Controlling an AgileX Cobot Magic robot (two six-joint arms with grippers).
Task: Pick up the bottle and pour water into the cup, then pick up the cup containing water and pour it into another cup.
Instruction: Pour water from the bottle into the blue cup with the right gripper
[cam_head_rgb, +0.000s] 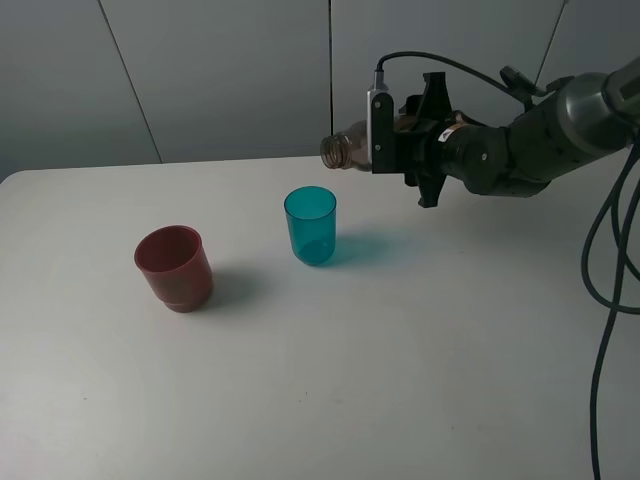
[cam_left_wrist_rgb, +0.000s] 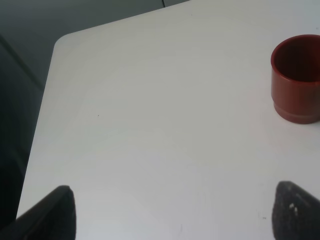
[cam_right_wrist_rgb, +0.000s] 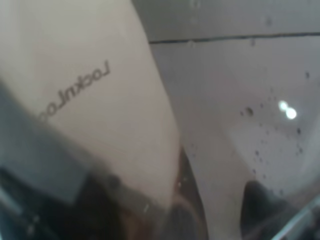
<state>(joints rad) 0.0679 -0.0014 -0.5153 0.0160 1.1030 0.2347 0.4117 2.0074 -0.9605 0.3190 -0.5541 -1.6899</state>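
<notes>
My right gripper (cam_head_rgb: 405, 135) is shut on the smoky bottle (cam_head_rgb: 348, 148), which lies tipped on its side in the air with its open neck pointing left, above and a little right of the teal cup (cam_head_rgb: 311, 226). The bottle's translucent wall (cam_right_wrist_rgb: 125, 125) fills the right wrist view. Whether water is flowing cannot be seen. The dark red cup (cam_head_rgb: 175, 267) stands left of the teal one and also shows in the left wrist view (cam_left_wrist_rgb: 296, 80). My left gripper (cam_left_wrist_rgb: 172, 210) is open above bare table, short of the red cup, and is outside the exterior high view.
The white table (cam_head_rgb: 400, 380) has its rounded far-left corner (cam_left_wrist_rgb: 62, 40) near the left arm. The right arm's black cables (cam_head_rgb: 605, 260) hang down at the right edge.
</notes>
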